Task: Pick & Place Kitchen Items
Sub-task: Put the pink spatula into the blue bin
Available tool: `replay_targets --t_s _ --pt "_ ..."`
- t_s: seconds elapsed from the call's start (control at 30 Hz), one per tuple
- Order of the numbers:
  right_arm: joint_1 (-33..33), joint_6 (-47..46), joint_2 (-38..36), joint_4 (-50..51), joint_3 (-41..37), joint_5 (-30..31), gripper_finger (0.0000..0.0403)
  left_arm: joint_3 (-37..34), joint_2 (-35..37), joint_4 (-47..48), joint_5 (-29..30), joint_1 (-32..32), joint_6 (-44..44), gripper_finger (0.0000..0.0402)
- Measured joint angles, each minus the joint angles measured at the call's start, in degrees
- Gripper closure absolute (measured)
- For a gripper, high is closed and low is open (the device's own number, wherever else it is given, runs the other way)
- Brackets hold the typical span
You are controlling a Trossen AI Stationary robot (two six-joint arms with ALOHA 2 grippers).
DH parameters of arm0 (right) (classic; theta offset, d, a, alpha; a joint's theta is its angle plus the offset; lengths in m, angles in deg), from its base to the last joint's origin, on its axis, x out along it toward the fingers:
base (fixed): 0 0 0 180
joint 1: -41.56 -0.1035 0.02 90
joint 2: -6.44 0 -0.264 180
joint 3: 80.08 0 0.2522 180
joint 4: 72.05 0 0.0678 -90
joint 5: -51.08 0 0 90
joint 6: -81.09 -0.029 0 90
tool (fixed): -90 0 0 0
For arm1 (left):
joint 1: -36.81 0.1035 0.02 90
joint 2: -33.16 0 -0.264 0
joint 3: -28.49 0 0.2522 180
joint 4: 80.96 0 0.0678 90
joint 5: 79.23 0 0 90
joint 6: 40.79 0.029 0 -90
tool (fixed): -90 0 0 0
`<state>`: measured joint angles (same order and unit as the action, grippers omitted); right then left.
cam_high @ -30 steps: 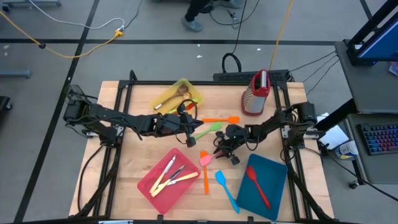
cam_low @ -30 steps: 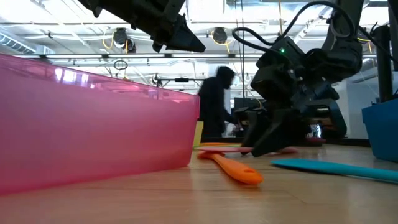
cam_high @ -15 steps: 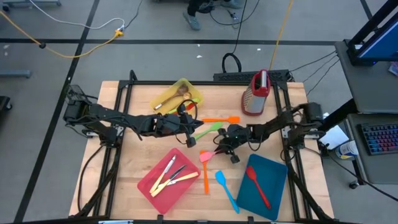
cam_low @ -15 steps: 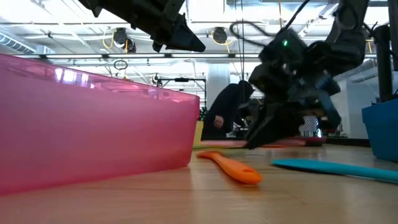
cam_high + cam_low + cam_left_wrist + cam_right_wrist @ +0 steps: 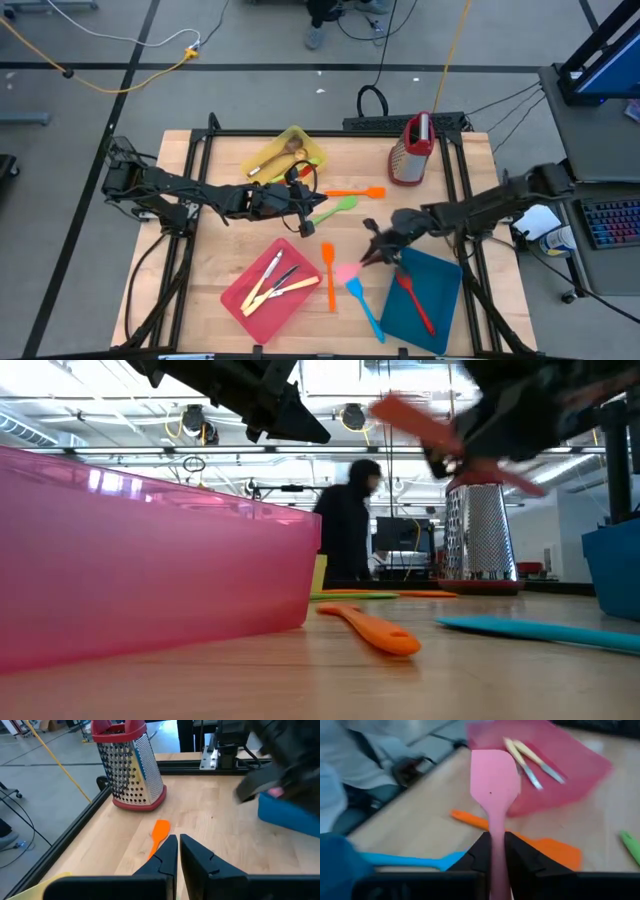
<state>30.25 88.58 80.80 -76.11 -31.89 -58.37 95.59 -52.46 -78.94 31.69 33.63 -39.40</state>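
Left gripper [image 5: 308, 207] fingers together, nothing in it, hovering mid-tabletop just near of the yellow tray [image 5: 285, 153], beside the green spatula [image 5: 333, 210]. Pink-red tray [image 5: 272, 287] at near left holds pale-handled cutlery [image 5: 268, 283]. Orange spatula [image 5: 328, 274] and blue spatula [image 5: 364, 307] lie on the tabletop [image 5: 225, 250] between that tray and the blue tray [image 5: 421, 288]. Right gripper [image 5: 372, 251] clamped on the pink spatula [image 5: 493, 783], lifted off the tabletop at the blue tray's left edge.
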Motion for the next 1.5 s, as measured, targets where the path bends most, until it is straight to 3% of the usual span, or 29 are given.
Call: replay_targets --t_s 0.1,0.2,0.37,0.53,0.7,1.0,1.27,1.5 --pt "-3.6 -2.8 -3.9 1.3 0.0 0.6 0.0376 0.0 0.0 0.0 0.0 0.0 0.0 0.0376" --pt "-6.5 -8.4 -7.6 2.2 0.0 6.6 0.0370 0.0 0.0 0.0 0.0 0.0 -0.1 0.0376" --pt "-10.1 -23.1 -12.4 10.1 0.0 12.0 0.0366 0.0 0.0 0.0 0.0 0.0 -0.4 0.0376" --pt "-14.2 -38.8 -14.3 21.0 0.0 11.9 0.0374 0.0 0.0 0.0 0.0 -0.2 -0.7 0.0376" --pt "-18.6 -53.5 -14.6 23.1 0.0 11.7 0.0367 0.0 0.0 0.0 0.0 -0.3 -1.9 0.0376" --pt "-24.5 -71.1 -15.9 26.5 0.0 7.4 0.0377 0.0 0.0 0.0 0.0 -0.3 -1.9 0.0376" --pt "-29.0 -88.0 -21.9 40.8 0.1 13.2 0.0375 0.0 0.0 0.0 0.0 -0.3 -1.5 0.0376" --pt "-30.2 -98.7 -22.1 41.9 0.1 11.7 0.0372 0.0 0.0 0.0 0.0 -0.3 0.3 0.0376"
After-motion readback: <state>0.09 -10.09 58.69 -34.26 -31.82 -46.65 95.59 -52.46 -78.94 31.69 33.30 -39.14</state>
